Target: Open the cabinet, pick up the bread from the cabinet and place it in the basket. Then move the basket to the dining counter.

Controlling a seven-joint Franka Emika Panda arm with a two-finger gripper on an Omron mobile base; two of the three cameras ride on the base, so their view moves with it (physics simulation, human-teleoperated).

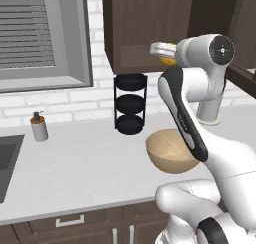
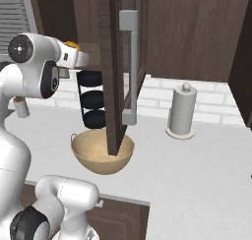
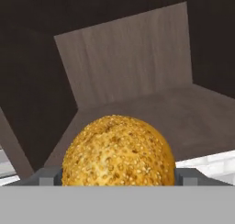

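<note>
Nearest the base, the basket sits on the grey counter, just in front of the black rack and directly under the open cabinet door with its silver bar handle; a paper-towel roll stands well to the right and a soap bottle to the left near the sink. Above the basket the gripper reaches to the cabinet shelf, jaws spread wide with the bread between them, one dark fingertip showing on each side of it. The pads seem already to touch the crust; the spread looks about as wide as the bun, so it reads as clamped rather than straddled. From the base views the bread peeks out as a yellow lump at the hand, at the lip of the shelf. The bun is probably light and soft, with a seeded crust that offers decent friction, so slipping seems unlikely, but a hard squeeze would dent it. The sensible hold is across its widest part, low on the sides near the shelf, kept gentle. Behind it lie bare shelf and the cabinet's back panel.
</note>
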